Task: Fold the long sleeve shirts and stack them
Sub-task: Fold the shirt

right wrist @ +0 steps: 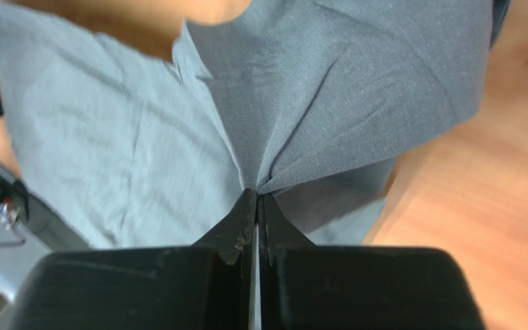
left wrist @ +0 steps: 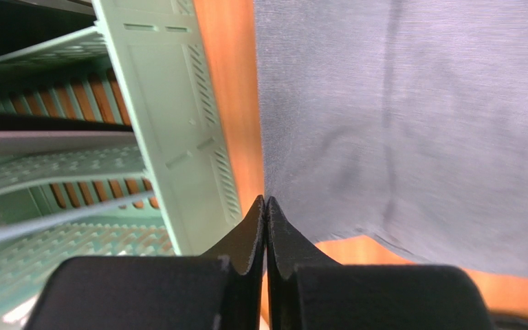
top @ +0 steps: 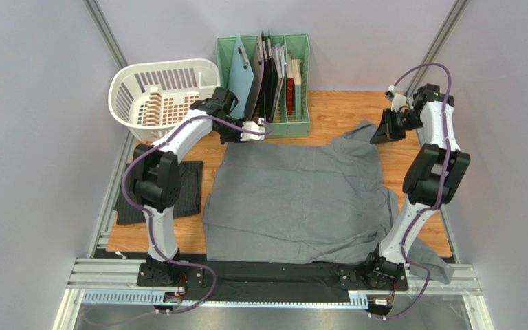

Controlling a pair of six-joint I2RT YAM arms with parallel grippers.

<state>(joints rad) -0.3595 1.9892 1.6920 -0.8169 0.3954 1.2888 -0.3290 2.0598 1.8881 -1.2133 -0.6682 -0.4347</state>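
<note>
The left hand (left wrist: 265,206) and the right hand (right wrist: 257,199) each pinch a far corner of the grey shirt (top: 294,199), whose body lies spread from them toward the counter's (top: 335,110) near edge.

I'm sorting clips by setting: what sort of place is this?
Probably a robot lab cell, not a home: arms bolted to an aluminium rail, grey panel walls, a wooden table staged with a shirt and laundry basket.

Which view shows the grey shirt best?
Top external: nearly the whole grey shirt lies spread out. The left wrist view shows only its edge at the shut left gripper; the right wrist view, a fold pinched in the right gripper.
</note>
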